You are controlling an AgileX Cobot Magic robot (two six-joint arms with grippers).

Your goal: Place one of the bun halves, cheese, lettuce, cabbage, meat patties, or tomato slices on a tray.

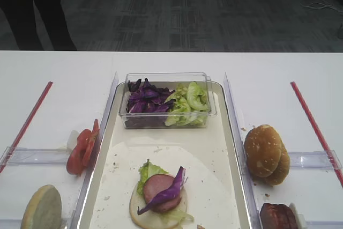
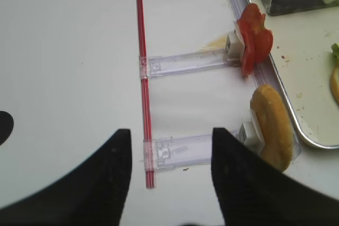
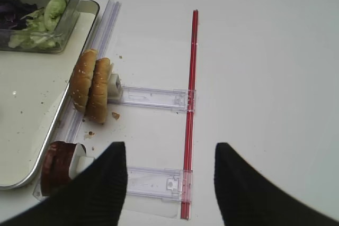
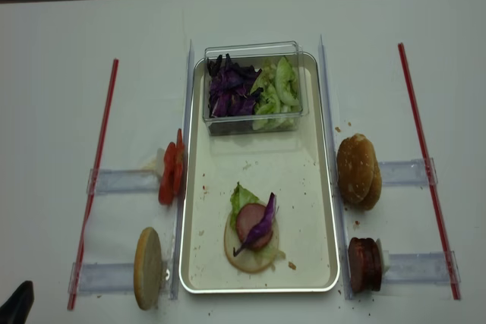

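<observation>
On the tray [image 4: 323, 187], near its front end, sits a partly built stack: a pale bun half [image 4: 241, 254] lying flat, green lettuce [image 4: 239, 197] peeking out at its upper left, a pinkish meat patty [image 4: 248, 222] on top, and a strip of purple cabbage [image 4: 263, 227] draped across the patty. At the tray's far end stands a clear plastic tub [image 4: 253, 49] holding more purple cabbage on its left side and green lettuce on its right.

Left of the tray, on the white counter [image 4: 53, 111], tomato slices [image 4: 170, 172] stand on edge against a clear holder [image 4: 121, 181], and nearer the front a single bun half [image 4: 148, 267] stands upright on another holder. Right of the tray, two seeded bun halves [image 4: 358, 170] lean together on edge, and more meat patties [image 4: 364, 264] stand on edge in front of them. A red strip [image 4: 93, 184] runs along each outer side of the counter.

The left claw [image 2: 169, 183] hangs over the counter beside the upright bun half, its jaws about half open and holding nothing. The right claw [image 3: 170, 181] hangs over the counter next to the standing patties, likewise about half open and empty.
</observation>
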